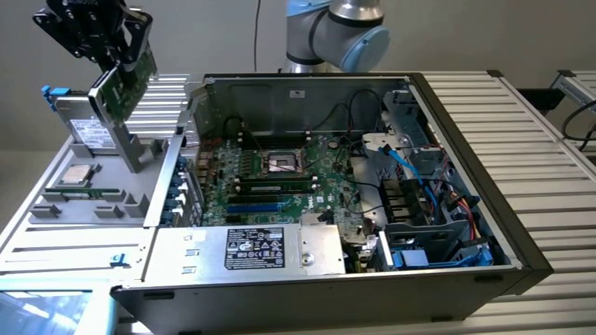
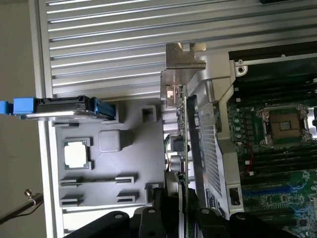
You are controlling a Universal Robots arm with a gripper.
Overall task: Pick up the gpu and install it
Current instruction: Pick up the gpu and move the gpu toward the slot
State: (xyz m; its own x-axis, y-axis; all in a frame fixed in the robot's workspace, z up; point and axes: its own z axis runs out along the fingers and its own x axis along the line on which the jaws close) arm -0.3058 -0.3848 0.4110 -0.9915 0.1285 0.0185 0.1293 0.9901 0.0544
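The gpu is a green card with a silver bracket, and it hangs tilted in the air at the exterior view's upper left, above the grey holder fixture. My gripper is shut on its upper edge. In the wrist view the gpu shows edge-on, its silver bracket at the far end, and my gripper clamps it between black fingers. The card hangs beside the open computer case, whose large green motherboard with blue slots lies to the exterior view's right.
On the grey fixture stand a silver hard drive with a blue clip and a CPU chip. The case wall rises between the fixture and the motherboard. A power supply and blue cables sit inside the case.
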